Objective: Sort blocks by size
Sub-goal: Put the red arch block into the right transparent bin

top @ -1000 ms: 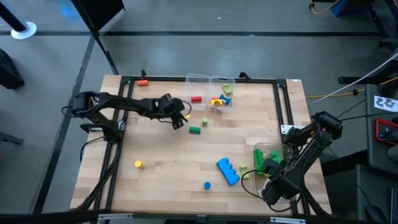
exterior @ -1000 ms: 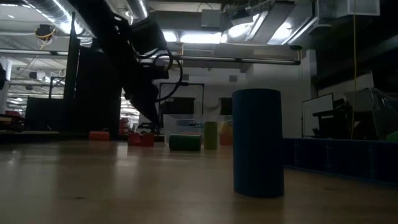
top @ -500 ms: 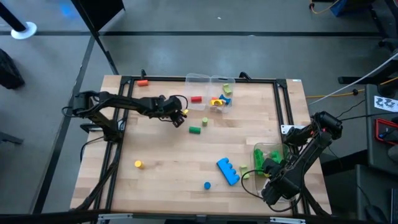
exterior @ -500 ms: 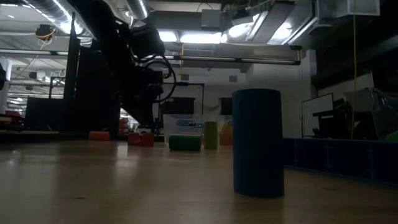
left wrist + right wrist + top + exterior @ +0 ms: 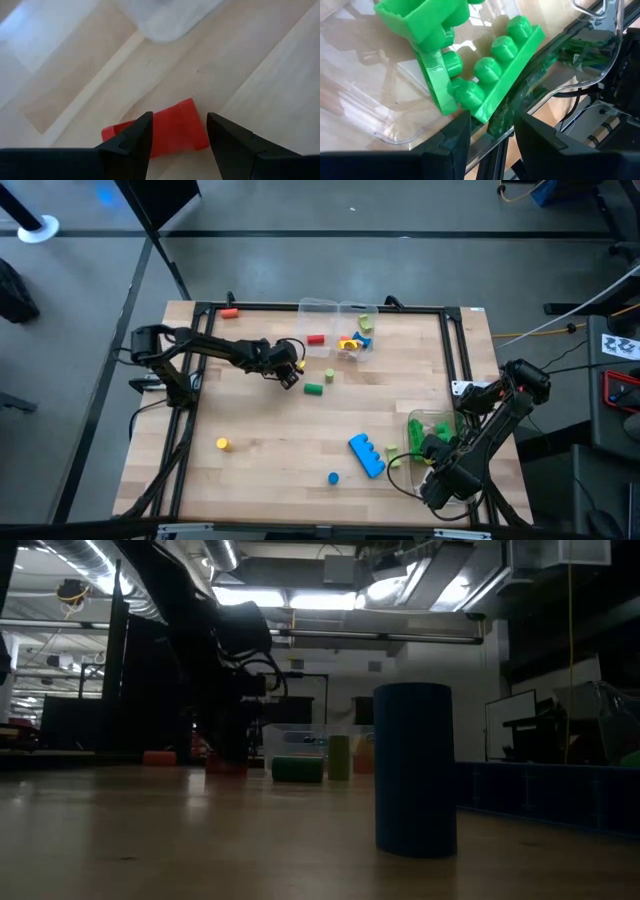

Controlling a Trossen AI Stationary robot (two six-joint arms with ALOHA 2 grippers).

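My left gripper [image 5: 291, 373] is open and low over the table, just short of a red block [image 5: 316, 338]. In the left wrist view the red block [image 5: 165, 131] lies on its side on the wood, beyond and between the two fingertips, apart from them. My right gripper [image 5: 428, 452] is open at the near right, beside a clear container [image 5: 432, 426] that holds green studded bricks [image 5: 470, 60]. A green cylinder [image 5: 314, 389], a lime cylinder [image 5: 329, 375], a yellow cylinder [image 5: 222, 444], a blue cylinder [image 5: 333, 478] and a blue studded brick [image 5: 367, 455] lie loose on the table.
A second clear container [image 5: 345, 328] with several small blocks stands at the table's far edge. An orange block [image 5: 229, 312] lies at the far left. A black frame [image 5: 455, 345] runs along the table's edges. Bare wood lies at the near left.
My left gripper has gone down toward the table, close to the red block, and stays open. The blocks and my right arm have kept still.
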